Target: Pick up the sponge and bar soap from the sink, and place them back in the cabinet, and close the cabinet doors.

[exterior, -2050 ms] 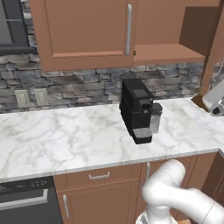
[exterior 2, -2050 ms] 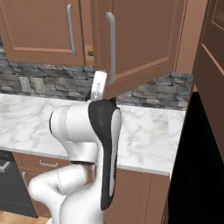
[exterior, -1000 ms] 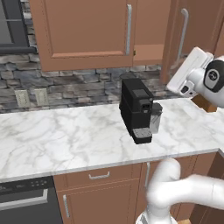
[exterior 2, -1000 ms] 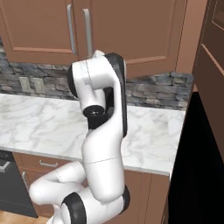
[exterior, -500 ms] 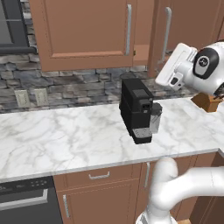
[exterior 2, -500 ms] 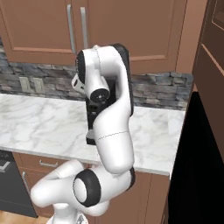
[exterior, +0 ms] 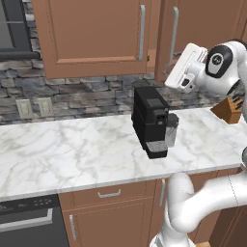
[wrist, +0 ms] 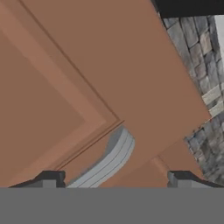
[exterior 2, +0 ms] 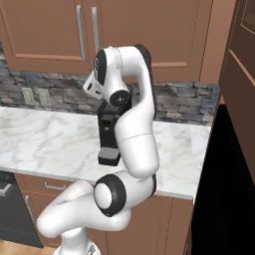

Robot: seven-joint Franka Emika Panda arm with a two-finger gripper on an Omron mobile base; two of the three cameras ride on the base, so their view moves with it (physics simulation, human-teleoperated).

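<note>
Wall cabinet above the marble counter; its left door stands shut and its right door slightly ajar in the left base view, each carrying a slim vertical silver bar handle; the right door's handle lies just above and left of the robot's hand. Gripper raised to the lower edge of the right door, pointing at the wood; in the hand view the two dark fingertips stand well apart at either side of the frame, spread and released, with nothing between them; the curved lower end of a silver bar handle lies between and just ahead of them, against the brown door panel; whether the fingers touch the handle or the door cannot be told. Grey stone backsplash shows at the right of the hand view, beyond the door's edge. Below the hand, a black coffee machine stands upright on the counter, with a small grey cup at its front right; a wooden knife block sits at the counter's far right, against the backsplash. In the right base view the white arm rises in front of the coffee machine and partly hides it; the cabinet doors span the top of that view.
</note>
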